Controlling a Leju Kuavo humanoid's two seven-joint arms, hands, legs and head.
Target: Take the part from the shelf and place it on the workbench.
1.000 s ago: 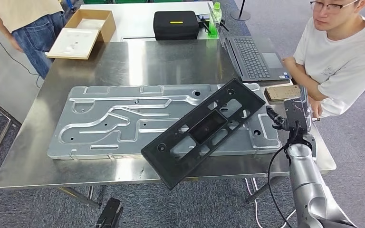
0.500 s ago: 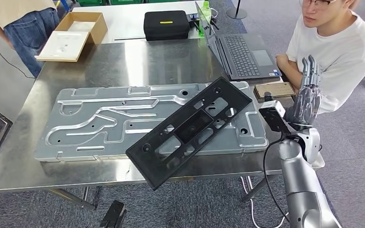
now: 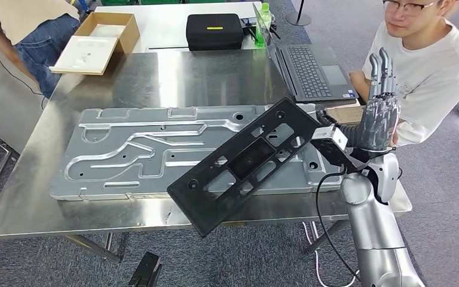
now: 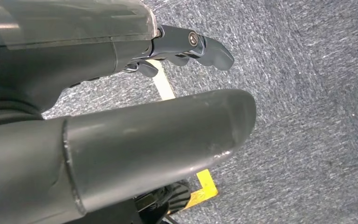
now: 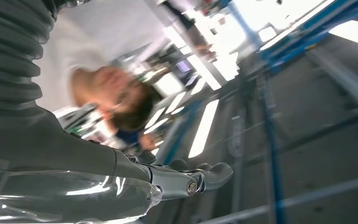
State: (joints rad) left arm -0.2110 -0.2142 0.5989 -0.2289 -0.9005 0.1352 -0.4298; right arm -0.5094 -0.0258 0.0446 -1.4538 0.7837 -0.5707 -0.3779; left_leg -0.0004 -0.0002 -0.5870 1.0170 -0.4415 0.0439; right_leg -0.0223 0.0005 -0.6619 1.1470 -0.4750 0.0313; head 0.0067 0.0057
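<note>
Black part (image 3: 248, 164) laid slantwise across stamped metal panel (image 3: 173, 149) on surface (image 3: 48, 209), near end overhanging edge. Judged risk: overhang tips part to floor if nudged. Right robot hand (image 3: 378, 116) raised beside part, fingers straight, nothing held. Left robot hand (image 4: 121, 121) hung over carpet, nothing held. Laptop (image 3: 311, 72), seated person (image 3: 430, 66) beyond part; wrist cable (image 3: 329, 197) well right of overhang.
</note>
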